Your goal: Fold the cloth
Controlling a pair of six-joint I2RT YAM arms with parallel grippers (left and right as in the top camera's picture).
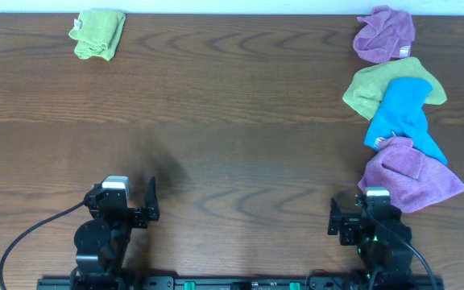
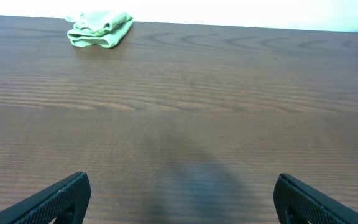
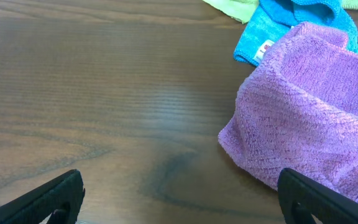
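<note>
A folded light green cloth point(image 1: 98, 34) lies at the far left of the table; it also shows in the left wrist view point(image 2: 99, 29). At the right lie several crumpled cloths: a purple one point(image 1: 386, 35) at the back, a green one point(image 1: 370, 87), a blue one point(image 1: 405, 117) and a purple one point(image 1: 414, 176) nearest the right arm. The right wrist view shows the near purple cloth point(image 3: 316, 112) and the blue cloth point(image 3: 284, 28). My left gripper point(image 2: 182, 199) is open and empty near the front edge. My right gripper point(image 3: 182, 199) is open and empty, just left of the near purple cloth.
The brown wooden table point(image 1: 216, 121) spans the view. Both arm bases sit at the front edge, with a black cable point(image 1: 22, 242) running from the left arm.
</note>
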